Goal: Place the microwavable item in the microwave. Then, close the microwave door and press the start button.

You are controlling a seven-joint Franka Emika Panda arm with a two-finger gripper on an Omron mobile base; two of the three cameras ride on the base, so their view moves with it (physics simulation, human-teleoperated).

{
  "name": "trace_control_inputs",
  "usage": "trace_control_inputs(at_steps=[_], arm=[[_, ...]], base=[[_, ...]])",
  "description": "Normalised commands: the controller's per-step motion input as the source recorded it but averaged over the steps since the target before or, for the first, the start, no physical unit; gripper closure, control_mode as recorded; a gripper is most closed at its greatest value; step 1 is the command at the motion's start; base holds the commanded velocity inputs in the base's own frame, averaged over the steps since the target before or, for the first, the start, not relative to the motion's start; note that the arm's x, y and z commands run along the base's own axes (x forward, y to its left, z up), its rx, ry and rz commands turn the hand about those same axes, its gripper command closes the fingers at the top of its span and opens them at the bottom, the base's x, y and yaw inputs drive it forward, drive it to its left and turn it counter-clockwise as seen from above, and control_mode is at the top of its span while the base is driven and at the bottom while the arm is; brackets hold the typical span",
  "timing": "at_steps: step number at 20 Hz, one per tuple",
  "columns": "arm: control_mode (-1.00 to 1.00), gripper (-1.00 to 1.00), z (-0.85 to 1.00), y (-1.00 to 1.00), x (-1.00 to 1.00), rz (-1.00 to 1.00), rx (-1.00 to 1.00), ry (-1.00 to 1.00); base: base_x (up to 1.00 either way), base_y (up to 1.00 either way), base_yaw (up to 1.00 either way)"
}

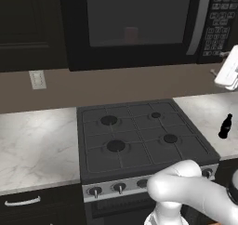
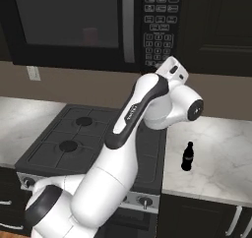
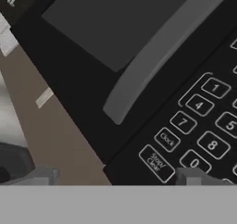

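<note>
You have the microwave door (image 2: 74,20) shut, and through its dark glass you can make out the red cup (image 2: 90,36) standing inside the microwave (image 1: 139,26), so in your place I would judge that only the start press is left. Your gripper (image 3: 115,179) sits close in front of the keypad (image 3: 203,121), aimed at its lower left corner by the foot of the curved bar handle (image 3: 152,65); the two fingertips (image 3: 41,176) stand apart with nothing between them. The Stop/Clear key (image 3: 156,162) lies just ahead, between the tips. You cannot read a start key from here; it probably lies a little further along that bottom row.
</note>
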Motion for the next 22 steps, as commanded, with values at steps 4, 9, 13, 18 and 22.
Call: trace_control_inputs(at_steps=[4, 9, 13, 18, 22], arm=[[-1.00, -1.00, -0.01, -0.10, 0.30, 0.05, 0.00, 0.05], [-1.00, -1.00, -0.09, -0.03, 0.37, 0.04, 0.00, 0.08], [-1.00, -1.00, -0.13, -0.02, 0.36, 0.04, 0.00, 0.09], [-1.00, -1.00, -0.04, -0.12, 0.34, 0.04, 0.00, 0.06], [-1.00, -1.00, -0.18, -0.01, 0.19, 0.01, 0.00, 0.01]], base=[[0.00, 0.00, 0.00], [0.00, 0.00, 0.00], [0.00, 0.00, 0.00], [0.00, 0.00, 0.00], [0.00, 0.00, 0.00]])
